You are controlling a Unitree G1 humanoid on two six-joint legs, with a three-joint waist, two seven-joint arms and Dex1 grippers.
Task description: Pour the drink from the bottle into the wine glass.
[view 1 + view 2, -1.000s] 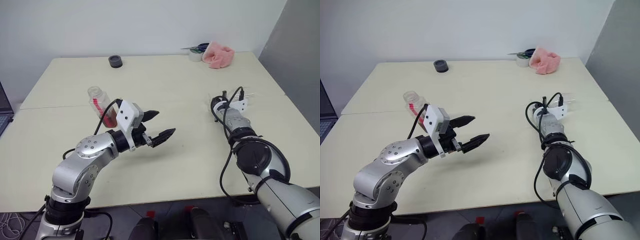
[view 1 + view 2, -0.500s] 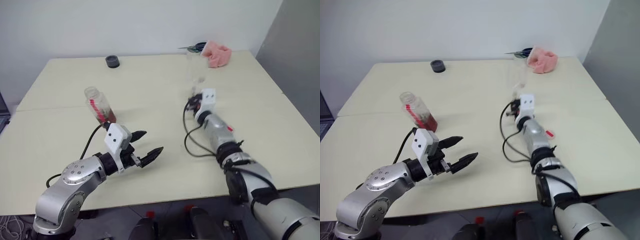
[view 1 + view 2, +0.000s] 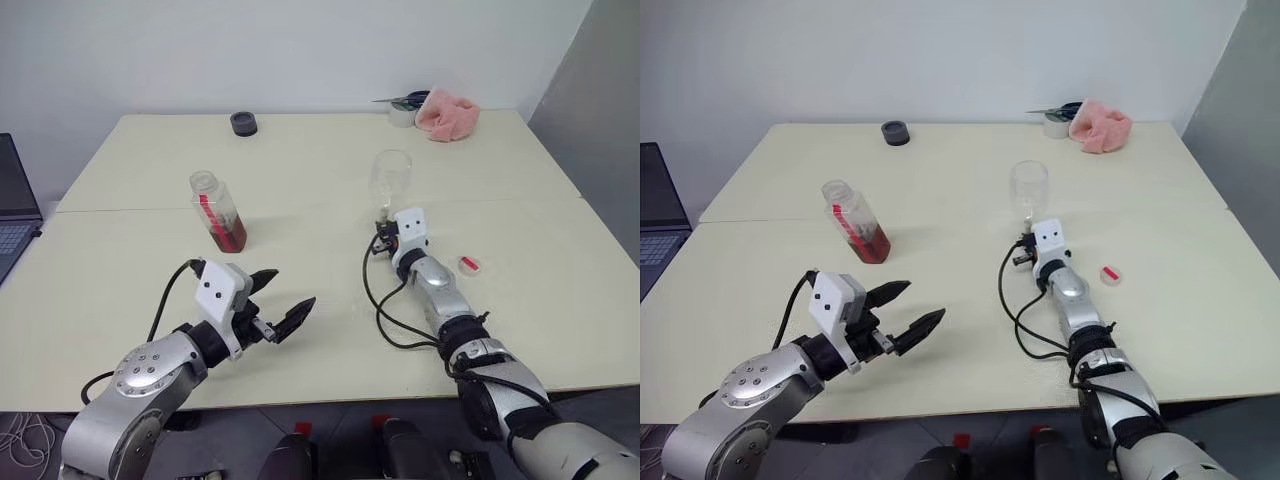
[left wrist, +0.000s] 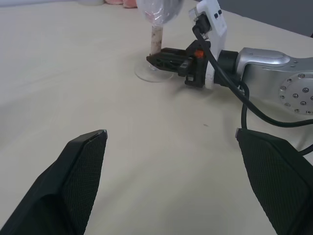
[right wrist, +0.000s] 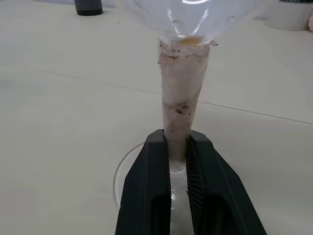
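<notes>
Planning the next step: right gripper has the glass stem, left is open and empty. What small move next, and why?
Probably send the open left gripper forward to the bottle. The bottle stands uncapped on the table, drink in its bottom, nothing holding it. The right gripper is shut on the stem of the upright wine glass, so the glass looks steadied for pouring.

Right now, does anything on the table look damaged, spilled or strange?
No spill. The wine glass has a stem wrapped in whitish, stained material, unusually thick. The bottle stands uncapped; its red cap lies apart, by the right arm.
</notes>
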